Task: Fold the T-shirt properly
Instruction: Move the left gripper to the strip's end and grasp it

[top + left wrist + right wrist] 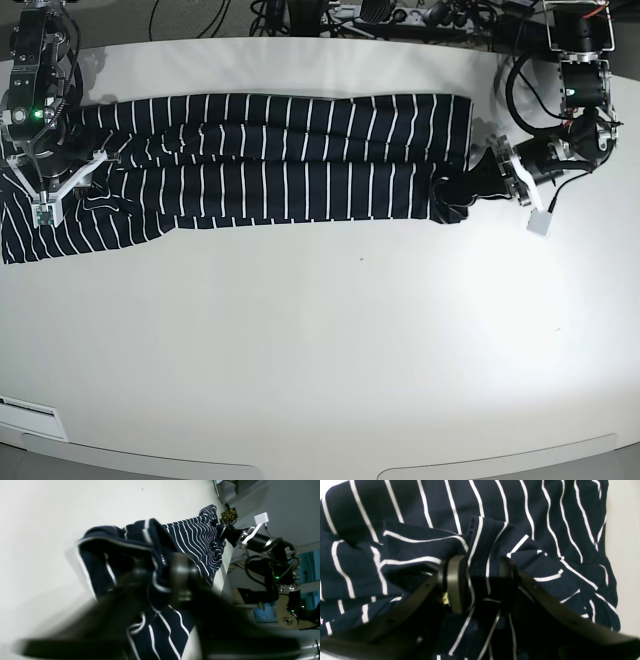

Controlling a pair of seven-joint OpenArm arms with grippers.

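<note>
Striped T-shirt spans table in base view, wrist views show left end effector closing on cloth and right end effector part open over it

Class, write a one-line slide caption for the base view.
Both grippers, left and right, are at opposite ends of the striped T-shirt stretched across the white table.

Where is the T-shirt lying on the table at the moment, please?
In the base view the T-shirt is stretched across the far part of the white table, between the right tool and the left tool.
</note>
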